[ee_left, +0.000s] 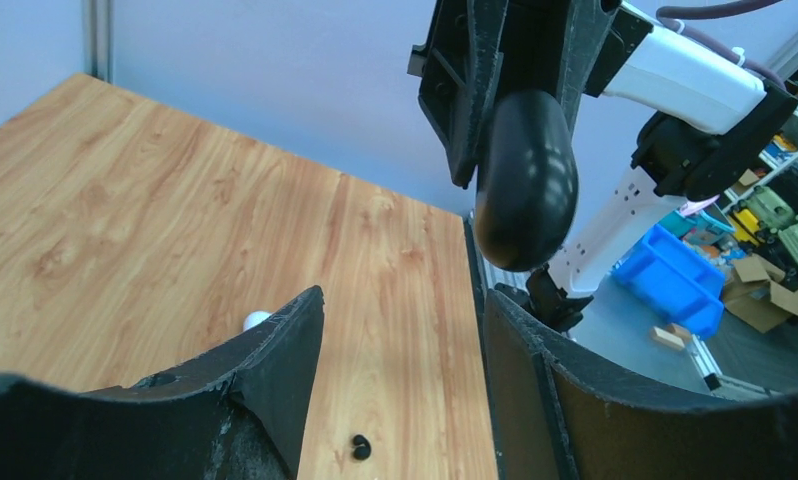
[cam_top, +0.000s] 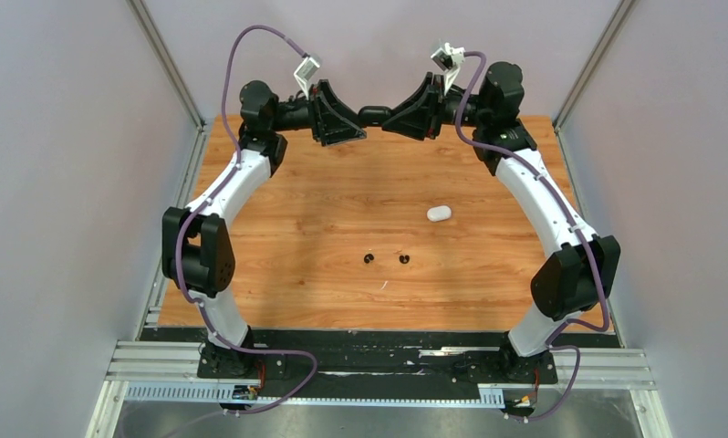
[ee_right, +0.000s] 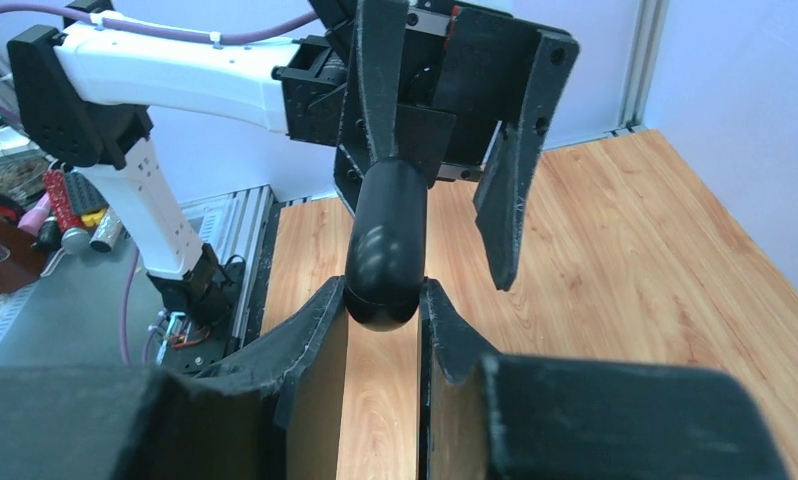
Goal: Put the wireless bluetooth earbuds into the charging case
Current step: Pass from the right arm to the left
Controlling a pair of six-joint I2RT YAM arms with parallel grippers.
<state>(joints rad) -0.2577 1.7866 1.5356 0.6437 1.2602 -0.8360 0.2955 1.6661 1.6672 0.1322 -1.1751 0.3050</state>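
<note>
The right claw (ee_right: 383,290) grips a black case (ee_right: 385,235). The left claw (ee_left: 403,300) stands wide beside it. Two black buds (cam_top: 369,259) lie on the worktop (cam_top: 342,210).

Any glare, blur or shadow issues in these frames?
Top external: even light, faint shadows on the table. Left wrist: soft sheen on the black charging case, own fingers soft. Right wrist: glare patch on the case, near fingers blurred.

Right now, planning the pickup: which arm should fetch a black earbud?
Probably right: the left gripper stands open to take over the black case, which will free the right gripper.
</note>
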